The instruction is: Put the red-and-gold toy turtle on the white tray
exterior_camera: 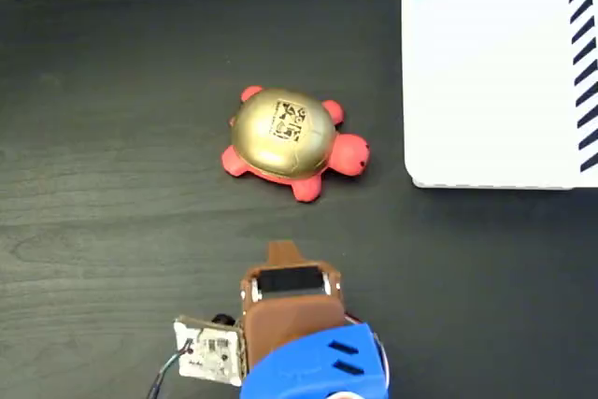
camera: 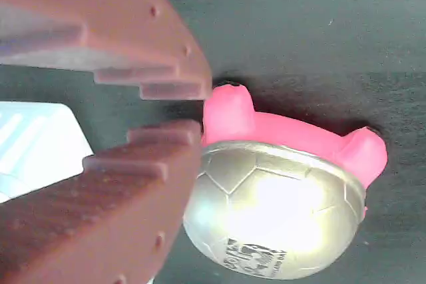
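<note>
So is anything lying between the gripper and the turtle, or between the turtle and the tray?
Nothing visible. Bare dark table separates the brown two-finger gripper from the gold-shelled, red-footed toy turtle, and only bare table lies between the turtle and the flat white striped tray at upper right.

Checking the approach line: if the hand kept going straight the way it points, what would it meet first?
Probably the red-and-gold toy turtle: the hand points at it across bare table, fingers slightly apart; height is unclear.
</note>
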Available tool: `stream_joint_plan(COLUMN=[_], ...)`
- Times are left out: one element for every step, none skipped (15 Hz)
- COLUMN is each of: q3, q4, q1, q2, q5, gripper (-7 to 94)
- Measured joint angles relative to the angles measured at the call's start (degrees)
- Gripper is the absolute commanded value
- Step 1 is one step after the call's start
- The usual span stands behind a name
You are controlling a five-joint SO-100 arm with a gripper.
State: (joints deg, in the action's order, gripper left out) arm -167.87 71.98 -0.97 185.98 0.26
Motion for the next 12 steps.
stream_joint_plan(q3=[0.0,0.0,0.0,0.0,0.2,1.9,5.5,10.1,15.7,21.3,27.0,32.1], q4=[0.0,0.0,0.0,0.0,-0.2,-0.2,-0.4,-1.1,-1.5,-1.5,-1.3,-0.5], q1=[-0.7,-0.7,-0.6,-0.6,-0.4,0.0,0.8,1.1,1.6,2.7,4.0,4.6], q2=[0.0,0.0,0.0,0.0,-0.4,-1.9,-5.4,-10.6,-17.1,-24.3,-31.8,-37.7], q5=[0.0,0.0,0.0,0.2,0.8,1.8,2.7,3.6,4.2,4.9,5.8,6.9], gripper=[0,0,0,0,0,0,0,0,0,0,0,0])
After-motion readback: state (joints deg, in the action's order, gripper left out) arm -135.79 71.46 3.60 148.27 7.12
